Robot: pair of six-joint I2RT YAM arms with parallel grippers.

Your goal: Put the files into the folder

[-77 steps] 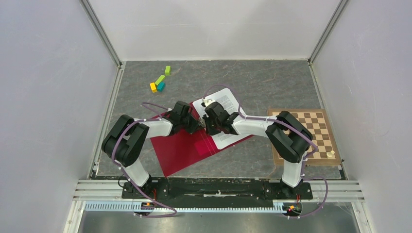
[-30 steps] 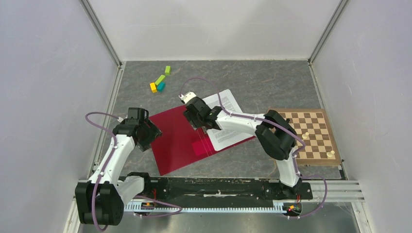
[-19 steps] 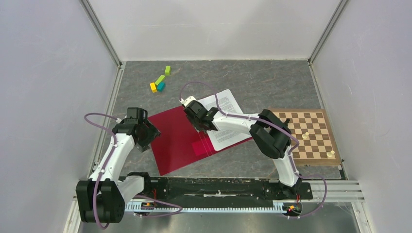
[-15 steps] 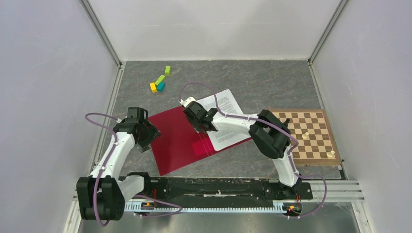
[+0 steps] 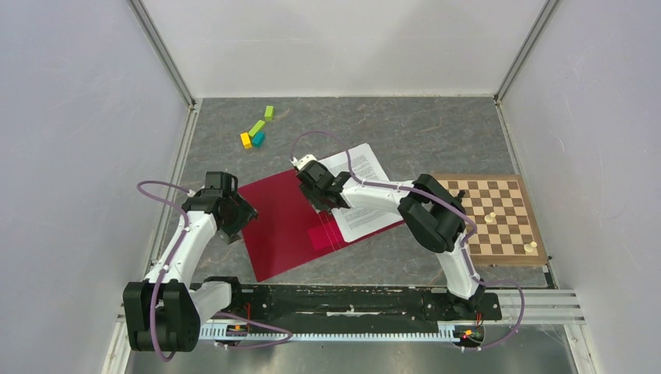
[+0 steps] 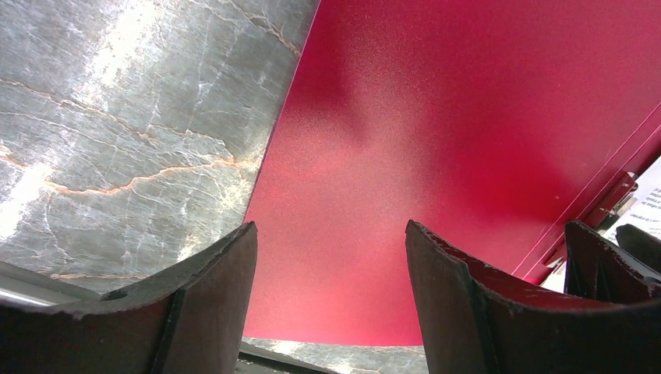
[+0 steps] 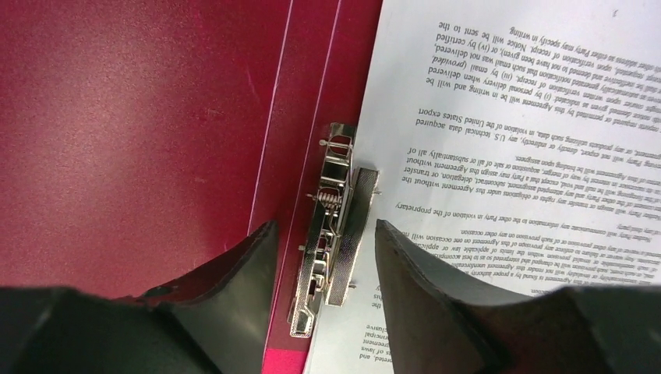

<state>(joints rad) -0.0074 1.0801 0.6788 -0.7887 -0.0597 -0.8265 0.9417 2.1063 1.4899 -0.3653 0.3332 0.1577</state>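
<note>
The red folder (image 5: 284,222) lies open and flat on the table. The files (image 5: 365,195), white sheets of dense print, rest on its right half. My right gripper (image 5: 318,187) hovers at the folder's spine. In the right wrist view its open jaws stand on either side of the metal clip (image 7: 335,234), with gaps on both sides. The files (image 7: 507,117) lie to the right of the clip and the red folder (image 7: 140,117) to its left. My left gripper (image 5: 234,214) is open over the folder's left edge, with the red cover (image 6: 436,117) and bare table beneath its fingers (image 6: 218,280).
A brown chessboard (image 5: 510,195) with two pale pieces (image 5: 489,218) sits to the right of the folder. Several coloured blocks (image 5: 256,131) lie at the back left. The enclosure walls run close along both sides. Marbled table (image 6: 117,117) shows left of the folder.
My left arm has drawn back from the folder's middle to its left edge, leaving the left cover uncovered. The right gripper has opened at the clip. Little has moved in the last second.
</note>
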